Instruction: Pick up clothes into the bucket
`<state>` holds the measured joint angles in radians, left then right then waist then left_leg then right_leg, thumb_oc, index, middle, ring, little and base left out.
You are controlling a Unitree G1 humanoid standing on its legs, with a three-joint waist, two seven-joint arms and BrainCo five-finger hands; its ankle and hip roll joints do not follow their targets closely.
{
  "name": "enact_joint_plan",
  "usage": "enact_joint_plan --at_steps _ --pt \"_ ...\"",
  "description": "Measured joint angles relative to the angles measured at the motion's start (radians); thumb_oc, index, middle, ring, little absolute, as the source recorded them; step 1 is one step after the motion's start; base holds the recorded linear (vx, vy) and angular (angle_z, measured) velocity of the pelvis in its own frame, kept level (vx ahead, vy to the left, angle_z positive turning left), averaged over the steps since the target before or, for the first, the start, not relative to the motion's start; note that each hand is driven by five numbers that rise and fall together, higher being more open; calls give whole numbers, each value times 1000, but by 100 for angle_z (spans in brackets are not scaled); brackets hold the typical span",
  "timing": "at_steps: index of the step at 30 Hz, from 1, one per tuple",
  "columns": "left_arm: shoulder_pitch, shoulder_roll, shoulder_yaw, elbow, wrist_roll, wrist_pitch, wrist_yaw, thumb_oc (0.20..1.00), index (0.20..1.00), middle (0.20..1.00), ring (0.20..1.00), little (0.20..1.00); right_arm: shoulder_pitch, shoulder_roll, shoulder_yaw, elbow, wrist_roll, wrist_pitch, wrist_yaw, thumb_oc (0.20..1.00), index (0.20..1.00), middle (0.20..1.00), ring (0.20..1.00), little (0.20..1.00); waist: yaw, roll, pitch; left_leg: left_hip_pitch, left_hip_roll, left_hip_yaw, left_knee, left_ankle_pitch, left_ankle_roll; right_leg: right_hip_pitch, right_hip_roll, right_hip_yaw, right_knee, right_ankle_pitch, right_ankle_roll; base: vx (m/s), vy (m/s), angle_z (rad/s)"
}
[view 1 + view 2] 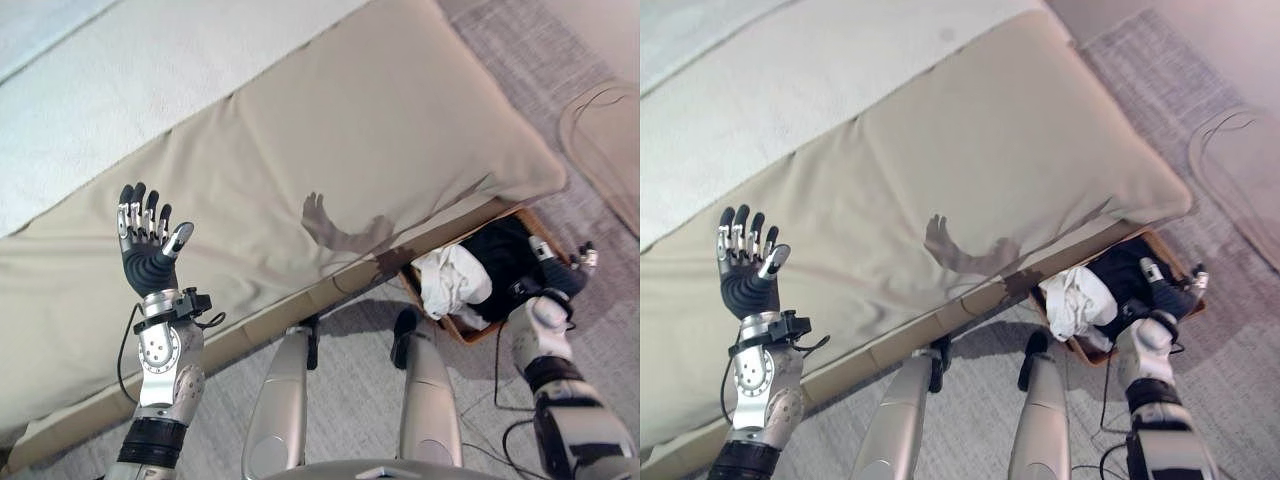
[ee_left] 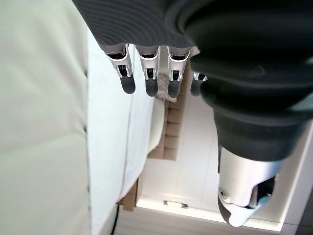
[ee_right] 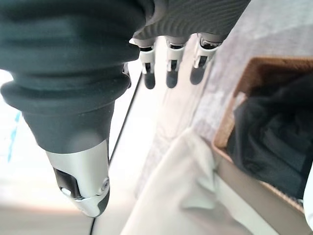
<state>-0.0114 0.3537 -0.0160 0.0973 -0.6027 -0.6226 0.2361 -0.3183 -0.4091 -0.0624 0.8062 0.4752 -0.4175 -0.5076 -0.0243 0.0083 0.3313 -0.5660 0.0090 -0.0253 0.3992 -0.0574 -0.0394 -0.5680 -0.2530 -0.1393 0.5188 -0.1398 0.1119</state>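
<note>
While left hand [image 1: 147, 262] spread, empty, over bed [image 1: 330, 130]; right hand [image 1: 563, 272] relaxed, empty, above basket [image 1: 538, 222].

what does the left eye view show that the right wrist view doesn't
The left eye view alone shows the left hand raised open over the beige mattress. The right wrist view alone shows the right hand from close, fingers straight and holding nothing. Both show the basket by the bed's edge with the black garment inside.
</note>
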Motion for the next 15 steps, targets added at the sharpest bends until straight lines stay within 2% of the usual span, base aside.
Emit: enact_joint_plan --at_steps 2,7,12,15 --pt "3 -11 1 87 -2 7 -30 1000 1000 1000 1000 1000 61 31 24 -84 -62 1 24 1000 1000 1000 1000 1000 -4 -8 -2 110 13 2 -93 30 -3 114 21 -16 -101 31 6 106 -13 -10" --pt "33 -32 -1 124 -2 29 -117 1000 1000 1000 1000 1000 182 57 54 -202 -111 1 121 1000 1000 1000 1000 1000 -17 -14 -17 307 41 17 -268 72 -8 307 61 -34 -286 84 7 140 -18 -12" --pt "80 -63 -3 214 9 86 -162 1000 1000 1000 1000 1000 313 62 122 -247 -214 13 213 1000 1000 1000 1000 1000 -18 -17 -101 446 56 24 -388 101 -19 471 95 -49 -459 143 14 122 -18 -5" --pt "112 -76 -6 277 77 93 -163 1000 1000 1000 1000 1000 360 93 149 -259 -251 24 235 1000 1000 1000 1000 1000 -17 -21 -147 520 60 25 -445 111 -30 567 108 -64 -560 171 17 59 1 4"
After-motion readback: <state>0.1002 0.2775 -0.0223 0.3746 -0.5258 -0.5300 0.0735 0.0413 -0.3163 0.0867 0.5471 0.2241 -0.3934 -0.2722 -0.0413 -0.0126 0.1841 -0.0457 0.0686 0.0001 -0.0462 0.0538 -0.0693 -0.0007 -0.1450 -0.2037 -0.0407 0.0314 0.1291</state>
